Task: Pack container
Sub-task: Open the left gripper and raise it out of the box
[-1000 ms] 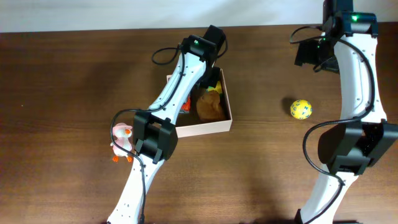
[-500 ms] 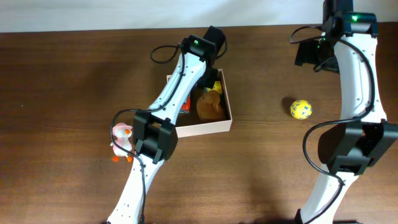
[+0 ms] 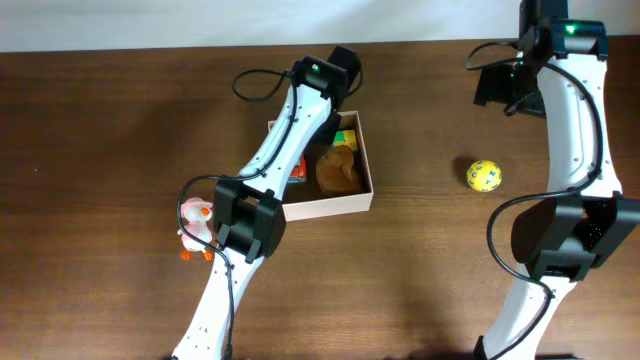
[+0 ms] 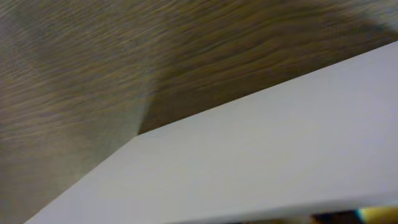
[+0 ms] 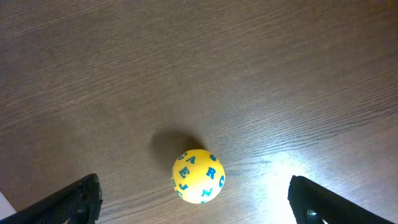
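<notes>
The container (image 3: 330, 208) is a shallow white-walled box at mid-table. A brown toy (image 3: 337, 172), a yellow toy (image 3: 347, 137) and an orange piece (image 3: 299, 168) lie in it. My left arm (image 3: 300, 120) reaches across it to its far edge, and the wrist hides the fingers. The left wrist view shows only the container's white wall (image 4: 261, 143) close up against the wood; the gripper is shut. My right gripper (image 5: 194, 186) hangs open, high above a yellow ball with blue letters (image 5: 198, 176), which rests on the table (image 3: 484, 175).
A pink and white duck toy (image 3: 196, 225) lies on the table left of the container, beside the left arm's lower link. The right arm's base link (image 3: 560, 235) stands at the right front. A white wall edge runs along the table's far side.
The left wrist has shifted slightly, uncovering more of the yellow toy in the container, and its cable has swung left. The right arm and the ball have not moved.
</notes>
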Available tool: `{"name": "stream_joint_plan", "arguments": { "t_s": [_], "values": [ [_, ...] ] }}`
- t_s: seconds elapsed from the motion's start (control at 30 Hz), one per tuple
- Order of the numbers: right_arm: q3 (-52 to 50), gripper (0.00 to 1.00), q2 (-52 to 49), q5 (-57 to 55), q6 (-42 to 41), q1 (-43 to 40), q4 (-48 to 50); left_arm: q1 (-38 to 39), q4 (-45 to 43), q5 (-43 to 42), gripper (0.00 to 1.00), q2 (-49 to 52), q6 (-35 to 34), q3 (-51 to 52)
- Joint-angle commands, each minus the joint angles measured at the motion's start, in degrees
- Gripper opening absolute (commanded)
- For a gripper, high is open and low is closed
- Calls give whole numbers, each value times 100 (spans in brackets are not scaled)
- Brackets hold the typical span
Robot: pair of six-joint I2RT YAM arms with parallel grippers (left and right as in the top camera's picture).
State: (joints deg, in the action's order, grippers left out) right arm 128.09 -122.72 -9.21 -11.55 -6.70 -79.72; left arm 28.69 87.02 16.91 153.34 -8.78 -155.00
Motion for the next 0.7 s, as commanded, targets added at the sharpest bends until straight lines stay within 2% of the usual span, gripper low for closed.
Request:
{"name": "stream_joint_plan", "arguments": {
  "t_s": [0.0,0.17,0.27,0.5,0.57,0.67],
  "values": [
    [72,99,74,-90,17,28,0,-109,223,354,2,74,-221,24],
    [72,99,74,-92,17,28,-2,-120,343,367,2,74,-358,24],
    [72,99,74,-90,17,28,-2,-85,234,85,2,72,-354,-15],
    [72,99,74,-92,17,28,-2,-101,254,-356,2,-44,-354,-623],
    [72,99,74,-90,17,28,-2,-109,267,-437,5,-166,-358,-857],
    [72,99,74,-90,17,28,-2,-111,387,-466,15,-437,-358,-1257]
  ]
}}
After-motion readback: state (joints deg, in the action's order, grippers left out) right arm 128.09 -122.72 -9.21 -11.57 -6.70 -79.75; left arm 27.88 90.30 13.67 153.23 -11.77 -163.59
